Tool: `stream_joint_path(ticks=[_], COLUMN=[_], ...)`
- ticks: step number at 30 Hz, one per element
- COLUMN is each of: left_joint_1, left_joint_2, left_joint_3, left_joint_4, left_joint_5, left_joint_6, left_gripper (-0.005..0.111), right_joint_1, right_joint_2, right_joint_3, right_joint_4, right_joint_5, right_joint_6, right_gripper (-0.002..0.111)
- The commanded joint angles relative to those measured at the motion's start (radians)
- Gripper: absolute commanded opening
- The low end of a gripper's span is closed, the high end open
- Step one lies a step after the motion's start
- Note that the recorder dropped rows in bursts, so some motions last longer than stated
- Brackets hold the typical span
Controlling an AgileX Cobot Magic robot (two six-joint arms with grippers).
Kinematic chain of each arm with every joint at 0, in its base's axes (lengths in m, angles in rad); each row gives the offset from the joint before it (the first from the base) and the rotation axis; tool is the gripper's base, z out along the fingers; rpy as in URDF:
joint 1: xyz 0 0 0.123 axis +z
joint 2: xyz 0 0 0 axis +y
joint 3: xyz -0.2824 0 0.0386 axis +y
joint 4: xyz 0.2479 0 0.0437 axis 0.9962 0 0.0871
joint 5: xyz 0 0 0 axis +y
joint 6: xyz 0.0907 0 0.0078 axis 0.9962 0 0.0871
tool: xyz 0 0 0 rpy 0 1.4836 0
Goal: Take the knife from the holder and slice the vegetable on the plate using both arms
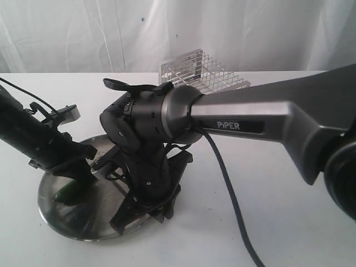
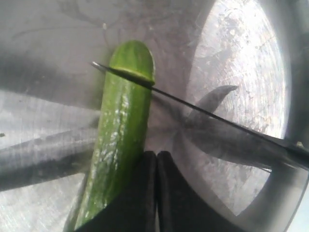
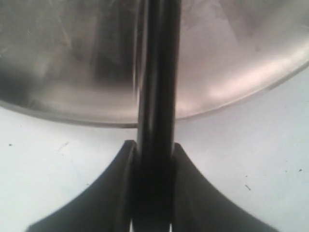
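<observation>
1. Black fingers [image 2: 140, 198] of the left gripper [image 2: 156, 155]: pressed together, no gap between them. We cannot tell whether they bear down on anything or merely lie alongside.
2. The vegetable [image 2: 123, 130]: lying on the plate, close against one side of those fingers and running out past their tips to its rounded end.
3. The knife [image 2: 207, 113]: dark blade crossing beyond the left fingertips, its edge sunk into the vegetable just short of the rounded end. We judge a slice to be under way.
4. Right gripper [image 3: 153, 145]: its fingers [image 3: 108, 193] pinch the black handle from both sides, and the handle runs straight out between them.
5. The plate [image 2: 241, 67]: steel, beneath the left fingers. Its rim lies just past the right fingertips, with the white table [image 3: 58, 159] under them.
6. The holder [image 1: 203, 71]: wire cage, well behind both grippers.
7. Handling note: we would press the blade straight down, upright, until it meets the steel. The left fingers should steady the vegetable against rolling and stay short of the edge. A twisted handle would wedge the cut.
</observation>
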Motion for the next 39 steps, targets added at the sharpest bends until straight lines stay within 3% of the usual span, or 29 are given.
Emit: stream_joint_path(ticks=[1, 21, 39], left_joint_1=[-0.001, -0.001, 0.001], left_joint_2=[-0.008, -0.039, -0.114], left_joint_3=[0.007, -0.033, -0.038], left_joint_4=[-0.032, -0.041, -0.021], left_joint_5=[0.002, 0.043, 0.034], left_joint_6=[0.004, 0.022, 0.027], left_gripper=[0.000, 0.000, 0.000], right_joint_1=[-0.006, -0.008, -0.008], right_joint_2=[-0.002, 0.010, 0.093], right_joint_3=[-0.022, -0.068, -0.162], right_joint_4=[-0.020, -0.026, -0.100], right_joint_5=[0.024, -0.130, -0.082], right_joint_6=[-0.028, -0.028, -0.047], right_gripper=[0.000, 0.000, 0.000])
